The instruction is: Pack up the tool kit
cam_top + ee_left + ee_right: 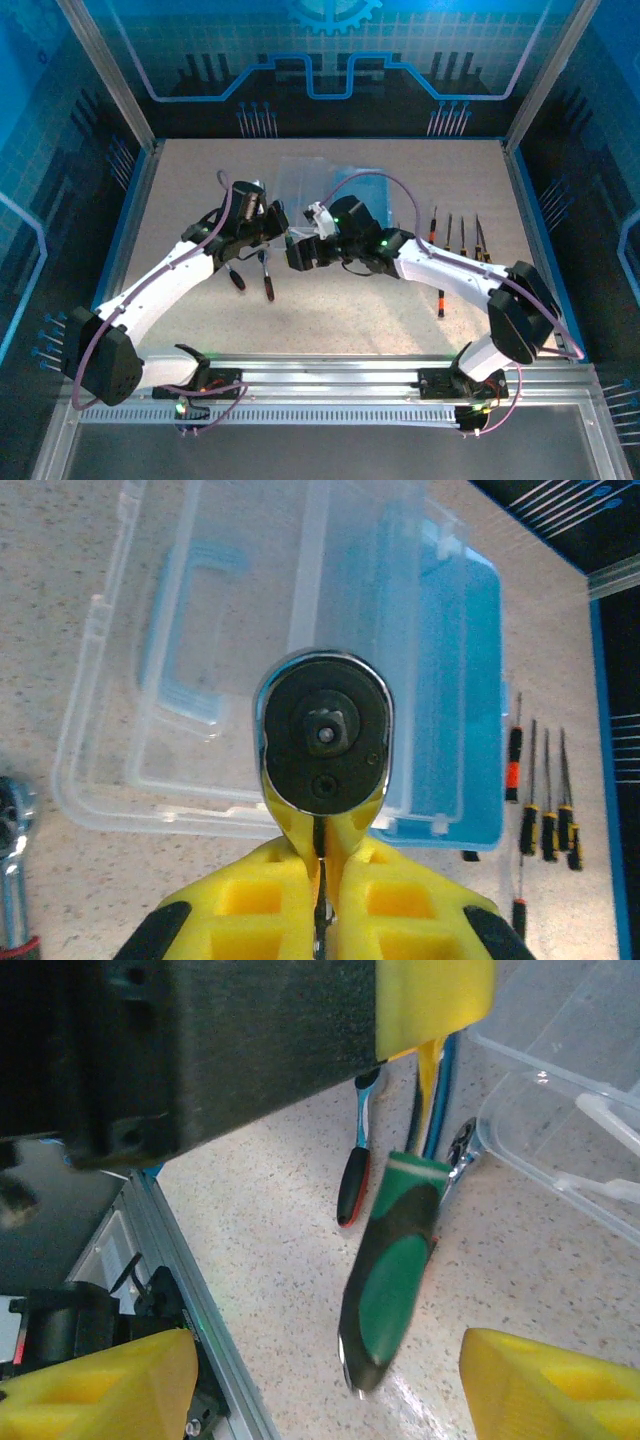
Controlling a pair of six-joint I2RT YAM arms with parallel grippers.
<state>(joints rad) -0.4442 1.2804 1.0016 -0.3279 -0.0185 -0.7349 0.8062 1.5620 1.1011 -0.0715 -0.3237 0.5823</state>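
Left gripper (262,214), clamping a ratchet (323,735), and right gripper (296,252) block the near side of the tool kit (305,180); loose ratchets (236,279) (268,287) lie below them; the table (350,320) in front is passable.

Clear glossy plastic case (130,730); shiny metal ratchet (325,730)

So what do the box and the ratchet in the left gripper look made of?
The rectangular clear-and-light-blue box: glossy translucent plastic; the speckled table shows through it. The round ratchet head in the left gripper: likely steel, bright chrome rim, dark face. Its green-and-black handle: probably plastic or rubber, slightly shiny.
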